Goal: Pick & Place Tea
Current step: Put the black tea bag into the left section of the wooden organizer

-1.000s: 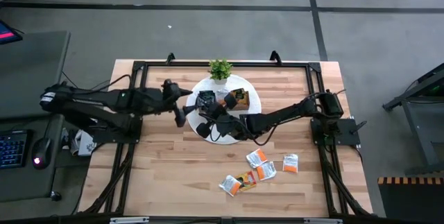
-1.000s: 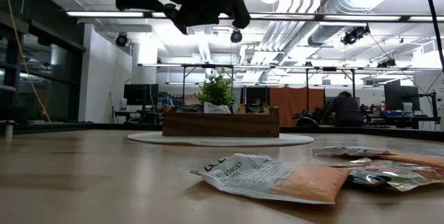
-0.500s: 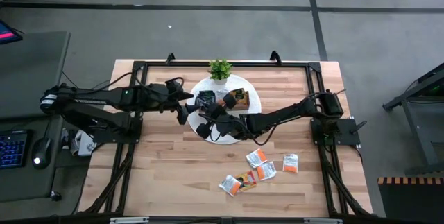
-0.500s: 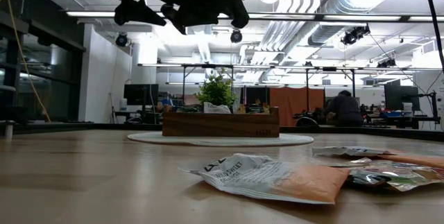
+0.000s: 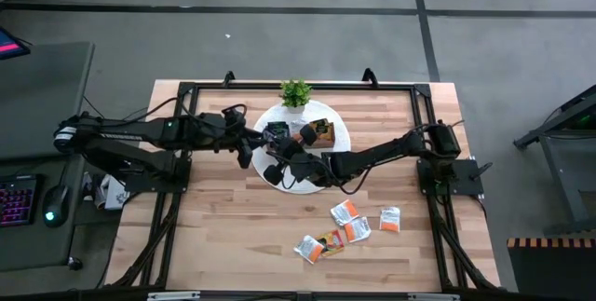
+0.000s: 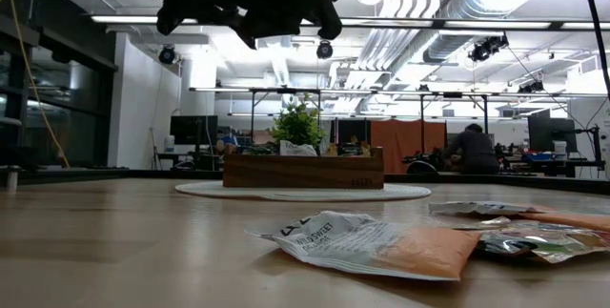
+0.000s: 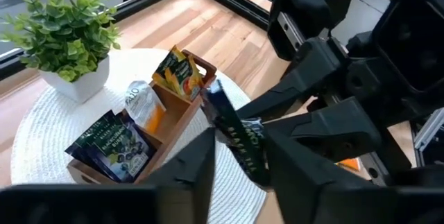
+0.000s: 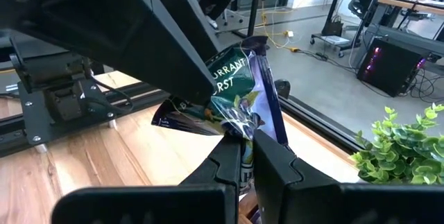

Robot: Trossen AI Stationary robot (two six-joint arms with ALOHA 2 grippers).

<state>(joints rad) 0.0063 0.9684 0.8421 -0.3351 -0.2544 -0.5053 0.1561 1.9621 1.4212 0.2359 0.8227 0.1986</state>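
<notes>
Above your wooden table [image 5: 233,236], both grippers meet: right gripper [image 8: 246,156] clenches a dark sachet [image 8: 239,89]; left gripper [image 7: 236,156] closes on it too.

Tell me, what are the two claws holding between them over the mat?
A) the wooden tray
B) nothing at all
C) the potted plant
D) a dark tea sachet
D: the right claw pinches a dark sachet, and the left claw grips the same sachet from the other side, while the plant and tray sit untouched on the mat.
</notes>
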